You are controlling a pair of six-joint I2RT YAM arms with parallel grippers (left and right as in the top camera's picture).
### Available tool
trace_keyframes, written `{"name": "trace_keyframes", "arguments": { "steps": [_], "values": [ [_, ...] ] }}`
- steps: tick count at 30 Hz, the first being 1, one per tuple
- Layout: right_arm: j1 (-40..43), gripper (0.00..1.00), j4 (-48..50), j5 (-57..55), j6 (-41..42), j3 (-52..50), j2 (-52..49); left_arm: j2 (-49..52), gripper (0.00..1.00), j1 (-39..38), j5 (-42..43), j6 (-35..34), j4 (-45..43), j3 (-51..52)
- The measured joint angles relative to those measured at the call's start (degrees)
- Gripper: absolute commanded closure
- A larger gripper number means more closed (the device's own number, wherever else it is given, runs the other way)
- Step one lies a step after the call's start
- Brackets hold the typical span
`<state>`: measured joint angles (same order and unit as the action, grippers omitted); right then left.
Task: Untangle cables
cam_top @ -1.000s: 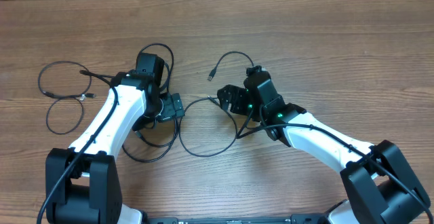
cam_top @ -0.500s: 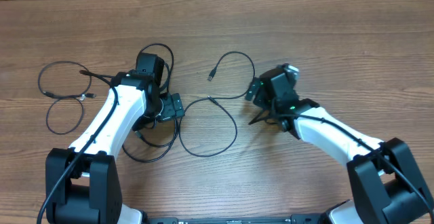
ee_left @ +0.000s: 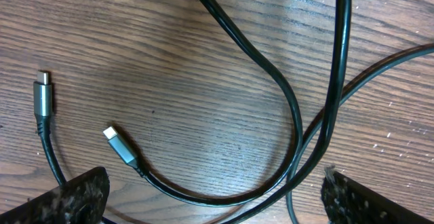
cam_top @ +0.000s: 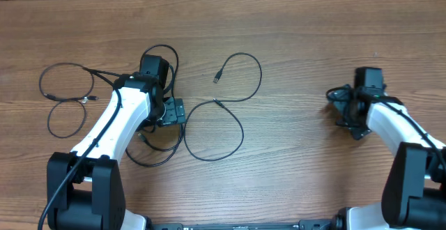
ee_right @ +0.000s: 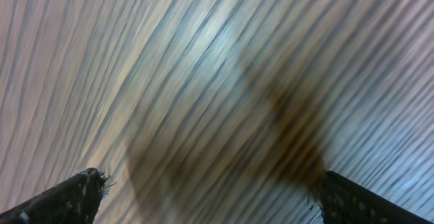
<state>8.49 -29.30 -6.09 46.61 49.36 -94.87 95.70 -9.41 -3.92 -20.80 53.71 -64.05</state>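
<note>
Left arm (cam_top: 115,122) stretched forward, wrist folded back, left gripper (cam_top: 174,111) jaws wide apart, holding nothing. Right arm (cam_top: 394,122) swung out right, right gripper (cam_top: 343,106) jaws wide apart, holding nothing.

My left arm (cam_top: 115,122) and right arm (cam_top: 394,118): white moulded link shells, black joint housings. Chunky black shoulder blocks (cam_top: 83,188) sit at the near edge. A thin black harness cord (cam_top: 97,136) runs along the left white shell, and there's one on the right too. Wrist ends are all black and boxy. On my left gripper (ee_left: 224,207) the fingers (ee_left: 68,197) are black with a speckled grain like chopped carbon, and the tips are ragged. My right gripper (ee_right: 210,197) has the same dark material, but that view is motion-blurred.
</note>
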Motion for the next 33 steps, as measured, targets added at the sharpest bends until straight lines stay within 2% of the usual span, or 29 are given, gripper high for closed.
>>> {"name": "trace_keyframes", "arguments": {
  "steps": [5,7,9,10,12,15,21,31,33],
  "values": [
    [2.36,0.00,0.72,0.04,-0.11,0.00,0.00,0.02,0.01,0.00,2.62,-0.76,-7.78,0.17],
    [2.34,0.00,0.76,0.09,-0.17,0.00,0.00,0.02,0.38,-0.07,6.73,-2.16,-9.64,0.24],
    [2.36,0.00,0.72,0.11,-0.20,0.00,0.00,0.09,0.82,-0.68,11.43,-2.29,-12.52,0.68],
    [2.34,0.00,0.76,0.09,-0.15,0.00,0.00,0.11,0.92,-1.40,13.20,-1.92,-14.03,1.03],
    [2.34,0.00,0.74,0.11,-0.15,0.00,0.00,0.11,0.93,-3.67,16.06,-1.51,-16.11,1.62],
    [2.36,0.00,0.74,0.09,-0.13,0.00,0.00,0.17,0.87,-7.76,17.05,-1.27,-17.81,2.36],
    [2.34,0.00,0.79,0.11,-0.17,0.00,0.00,0.26,0.83,-13.90,10.56,-1.25,-19.04,2.64],
    [2.36,0.00,0.72,0.11,-0.20,0.00,0.00,5.97,0.69,-15.10,4.00,1.70,-21.68,2.64],
    [2.34,0.00,0.74,0.11,-0.17,0.00,0.00,6.01,0.69,-14.82,3.17,1.75,-22.67,2.64]
  ]
}}
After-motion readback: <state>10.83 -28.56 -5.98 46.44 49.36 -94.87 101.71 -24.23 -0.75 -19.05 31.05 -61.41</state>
